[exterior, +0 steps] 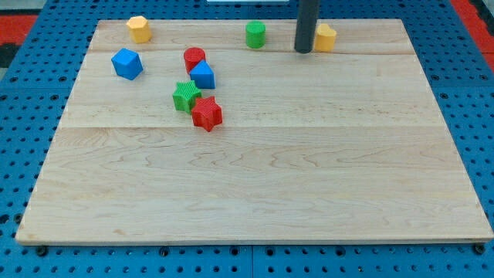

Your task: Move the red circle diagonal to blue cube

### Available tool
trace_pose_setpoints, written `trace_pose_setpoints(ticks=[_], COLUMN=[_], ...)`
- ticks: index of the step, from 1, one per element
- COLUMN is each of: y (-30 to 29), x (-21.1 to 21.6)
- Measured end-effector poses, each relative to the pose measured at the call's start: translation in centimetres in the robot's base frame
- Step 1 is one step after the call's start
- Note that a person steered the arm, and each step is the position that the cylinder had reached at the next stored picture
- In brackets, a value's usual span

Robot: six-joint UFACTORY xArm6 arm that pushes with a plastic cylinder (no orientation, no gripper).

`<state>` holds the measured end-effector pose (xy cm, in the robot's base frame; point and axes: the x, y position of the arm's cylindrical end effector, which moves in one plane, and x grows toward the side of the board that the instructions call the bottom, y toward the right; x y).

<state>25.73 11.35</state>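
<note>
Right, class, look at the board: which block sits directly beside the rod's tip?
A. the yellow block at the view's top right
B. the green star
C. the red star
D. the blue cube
A: my tip stands just to the view's left of the yellow block near the board's top edge, with the green cylinder further to the view's left.

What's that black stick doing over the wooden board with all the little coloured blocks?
It is a robot arm's pushing rod. My tip rests near the view's top, just left of a yellow block and right of a green cylinder. The job is to slide the red circle diagonal to the blue cube. The red circle is untouched so far, sitting against a smaller blue block, well to the tip's left.
</note>
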Motion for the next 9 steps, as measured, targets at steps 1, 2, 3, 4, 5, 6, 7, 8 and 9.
trace_pose_setpoints(ticks=[1,2,3,4,5,6,7,8,9], y=[1.2,0.1,0.1,0.0,-5.4,-12.0,-12.1,-12.1,-13.0], x=[1.4,2.8,2.8,2.8,2.5,2.1,2.0,2.0,2.0])
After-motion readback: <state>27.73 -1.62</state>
